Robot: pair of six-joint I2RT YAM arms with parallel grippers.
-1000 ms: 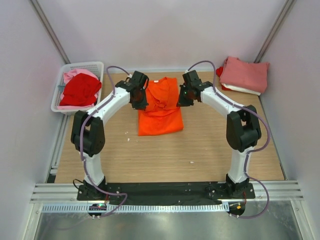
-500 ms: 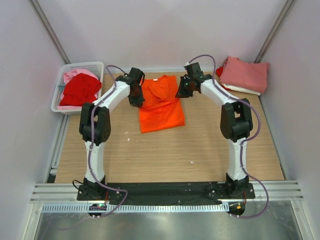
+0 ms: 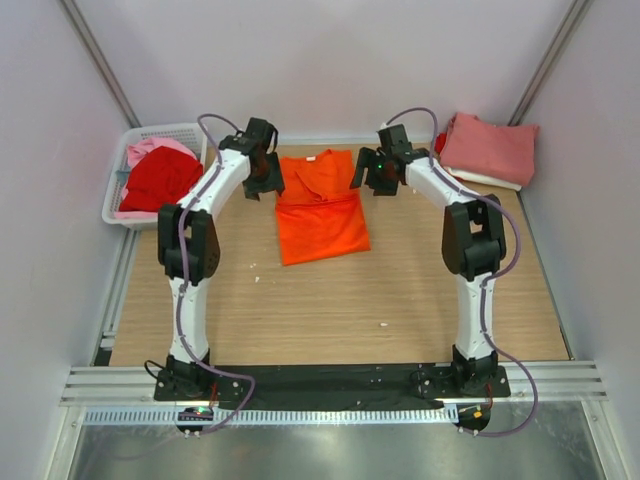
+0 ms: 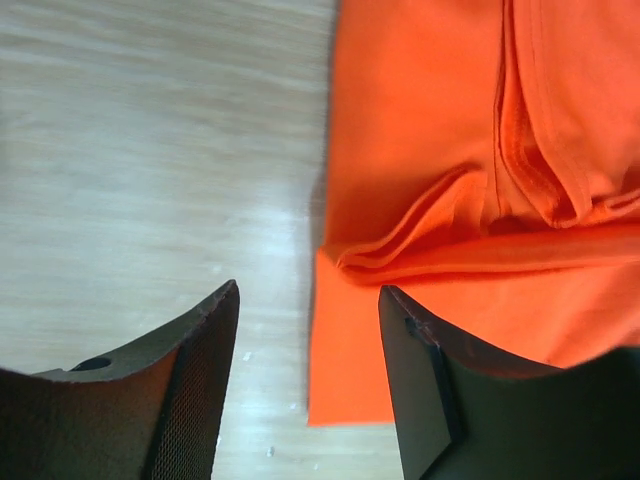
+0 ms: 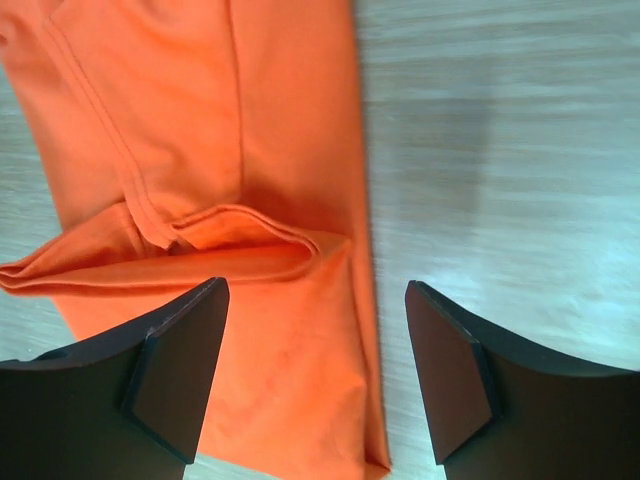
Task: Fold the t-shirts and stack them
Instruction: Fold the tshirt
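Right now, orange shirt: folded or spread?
Partly folded. The orange shirt has a layer doubled over itself; layered fold edges show in both wrist views.

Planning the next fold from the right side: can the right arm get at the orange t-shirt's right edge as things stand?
Probably yes. The right gripper hovers open directly over that edge of the orange t-shirt, with only bare table beside it and nothing in between.

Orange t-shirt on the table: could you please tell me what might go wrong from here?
The orange t-shirt is folded loosely, its folded edge gaping, so it may spring open. The open left gripper and open right gripper hang close over its side edges; a sideways move could snag and drag the cloth.
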